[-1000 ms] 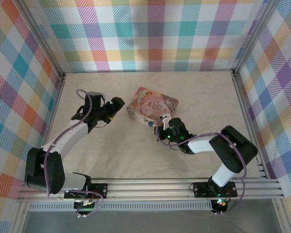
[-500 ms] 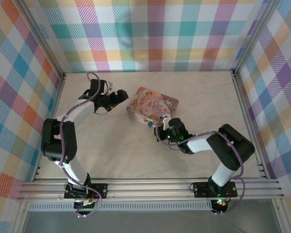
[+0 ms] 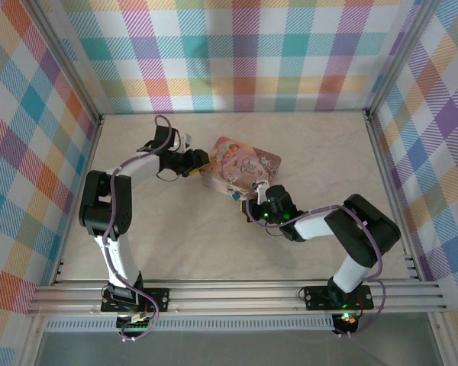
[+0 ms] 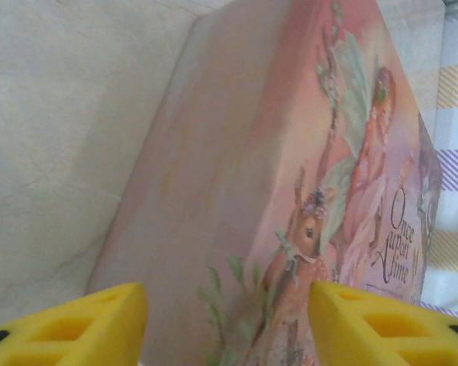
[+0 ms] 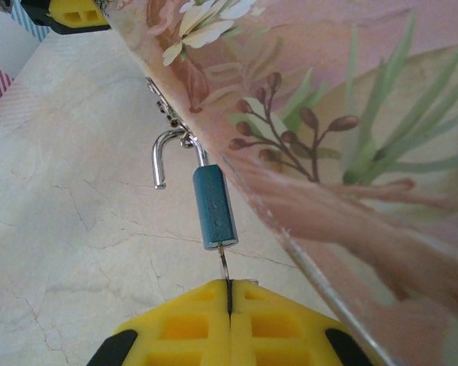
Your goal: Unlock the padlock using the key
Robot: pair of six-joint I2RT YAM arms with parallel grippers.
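Note:
The small blue-teal padlock hangs from the clasp of the pink illustrated tin. Its silver shackle has one leg standing free of the body. A thin metal key sits in the padlock's underside, and my right gripper is shut on it. From above, the padlock lies at the tin's near edge, just ahead of the right gripper. My left gripper is open at the tin's left corner. Its yellow fingers stand either side of that corner of the tin.
The tin lies mid-table on the pale marbled tabletop. Checkered walls close in the back and both sides, with a metal rail along the near edge. Bare tabletop lies to the tin's right and in front of the left arm.
My left arm has swung right and forward, bringing its open gripper up to the tin's left corner. The right gripper, key and padlock have stayed put.

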